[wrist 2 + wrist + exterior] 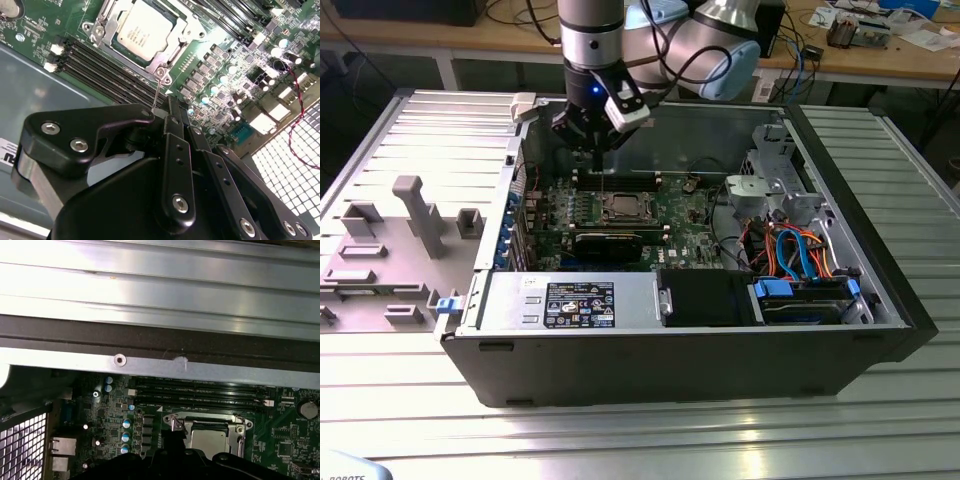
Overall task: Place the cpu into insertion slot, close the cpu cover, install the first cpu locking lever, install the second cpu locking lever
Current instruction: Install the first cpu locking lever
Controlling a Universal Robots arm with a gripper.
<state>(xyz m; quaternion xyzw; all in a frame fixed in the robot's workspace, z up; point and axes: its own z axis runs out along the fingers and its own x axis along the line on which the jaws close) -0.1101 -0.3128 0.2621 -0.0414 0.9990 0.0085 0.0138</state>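
Note:
The cpu (145, 30) lies flat in the insertion slot (98, 29) on the green board, its silver top showing through the window of the cpu cover (176, 42), which is down over it. A thin wire locking lever (156, 95) rises from the socket's corner up to my gripper (167, 111). The black fingers are shut on its end. In the exterior view the gripper (601, 160) hangs just behind the socket with the cpu (623, 208). The first wrist view has the cpu (210, 439) beside the gripper (172, 447).
Long memory slots (105, 65) run beside the socket. A black expansion card (608, 243) lies in front of it. The case's rear wall (150, 365) is close behind the gripper. A drive cage (775, 185) and cables (790, 250) sit at the exterior view's right, a grey fixture tray (390, 250) at its left.

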